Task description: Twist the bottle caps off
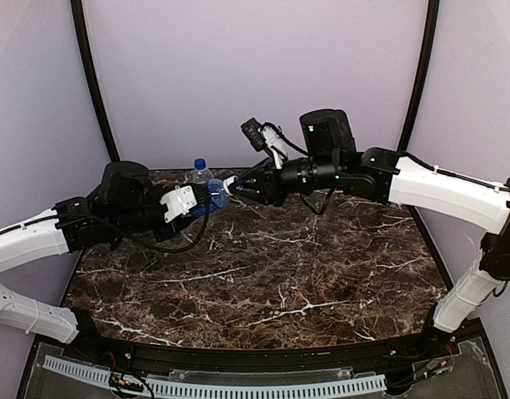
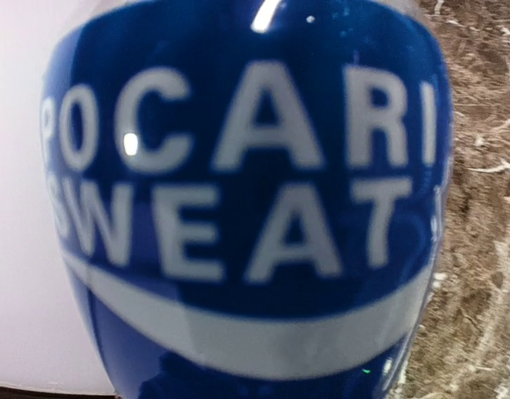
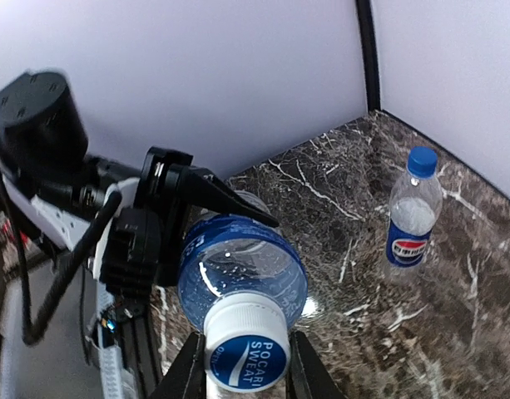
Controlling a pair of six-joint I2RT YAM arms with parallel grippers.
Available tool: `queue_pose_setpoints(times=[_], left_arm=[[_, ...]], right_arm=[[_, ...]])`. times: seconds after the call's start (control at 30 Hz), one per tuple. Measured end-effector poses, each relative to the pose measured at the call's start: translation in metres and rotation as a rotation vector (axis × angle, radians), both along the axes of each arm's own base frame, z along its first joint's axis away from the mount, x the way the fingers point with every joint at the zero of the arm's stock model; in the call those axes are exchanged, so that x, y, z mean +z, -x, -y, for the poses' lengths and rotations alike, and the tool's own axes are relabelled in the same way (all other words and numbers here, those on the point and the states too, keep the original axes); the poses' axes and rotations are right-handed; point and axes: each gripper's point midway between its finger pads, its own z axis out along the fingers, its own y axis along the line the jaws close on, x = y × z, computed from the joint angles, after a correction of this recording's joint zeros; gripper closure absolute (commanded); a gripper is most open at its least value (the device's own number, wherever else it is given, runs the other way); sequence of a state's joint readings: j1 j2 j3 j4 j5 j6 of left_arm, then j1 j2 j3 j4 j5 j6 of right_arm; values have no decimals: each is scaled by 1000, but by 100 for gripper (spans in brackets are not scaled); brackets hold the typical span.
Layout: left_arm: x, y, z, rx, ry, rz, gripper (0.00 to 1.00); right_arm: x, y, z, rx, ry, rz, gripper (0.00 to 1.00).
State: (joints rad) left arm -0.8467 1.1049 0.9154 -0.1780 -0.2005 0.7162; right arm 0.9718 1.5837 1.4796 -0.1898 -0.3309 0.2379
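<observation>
A clear bottle (image 3: pixel 242 266) with a blue Pocari Sweat label (image 2: pixel 246 191) is held tilted above the table, its neck pointing at the right arm. My left gripper (image 1: pixel 198 200) is shut on its body, one black finger (image 3: pixel 215 193) lying along the label. The bottle's cap (image 3: pixel 246 353) is white and ribbed with a blue printed top. My right gripper (image 3: pixel 242 370) is shut on this cap, one finger pressed on each side. In the top view the cap (image 1: pixel 230 184) sits where the two grippers meet. The left wrist view shows mostly the label.
A second clear bottle with a Pepsi label (image 3: pixel 413 220) and a blue cap (image 3: pixel 422 160) stands upright on the dark marble table (image 1: pixel 279 274), near the back wall. In the top view this bottle (image 1: pixel 202 173) is just behind the left gripper.
</observation>
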Motion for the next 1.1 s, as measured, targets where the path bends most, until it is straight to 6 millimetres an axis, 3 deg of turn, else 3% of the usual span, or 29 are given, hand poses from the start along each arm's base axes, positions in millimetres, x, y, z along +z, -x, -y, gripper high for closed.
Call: queue_pose_setpoints(times=[0.17, 0.4, 0.5, 0.6, 0.63, 0.67, 0.73, 0.77, 0.8, 0.83, 0.97, 1.03, 1.1], left_arm=[[-22, 42, 9, -169, -6, -231, 65], [-65, 126, 7, -428, -76, -621, 68], [-77, 145, 2, -474, -117, -716, 69], [-81, 151, -2, -484, -135, -752, 69], [-81, 152, -2, -484, -137, -754, 69], [-82, 152, -2, -484, -138, -753, 69], [-82, 151, -3, -482, -140, -750, 69], [-82, 150, -3, -478, -142, -747, 69], [-79, 149, 1, -489, -128, -734, 69], [-75, 147, 5, -500, -114, -711, 69], [-57, 128, 20, -495, -59, -586, 69], [-51, 114, 23, -458, -44, -508, 69], [-49, 97, 22, -401, -39, -429, 70]], right_arm=[[-17, 43, 5, 214, 143, 305, 100], [-53, 121, 0, 558, 375, 877, 100], [-68, 137, -2, 646, 470, 1084, 100], [-74, 139, -3, 684, 532, 1214, 100], [-74, 138, -3, 691, 547, 1248, 94], [-74, 137, -3, 693, 560, 1274, 80], [-74, 134, -3, 691, 577, 1316, 42], [-76, 133, -3, 681, 583, 1330, 31], [-77, 131, -4, 666, 586, 1343, 10], [-79, 129, -6, 650, 585, 1351, 3], [-83, 121, -8, 561, 546, 1294, 1], [-71, 118, -5, 497, 466, 1219, 1], [-47, 110, 3, 411, 364, 1115, 1]])
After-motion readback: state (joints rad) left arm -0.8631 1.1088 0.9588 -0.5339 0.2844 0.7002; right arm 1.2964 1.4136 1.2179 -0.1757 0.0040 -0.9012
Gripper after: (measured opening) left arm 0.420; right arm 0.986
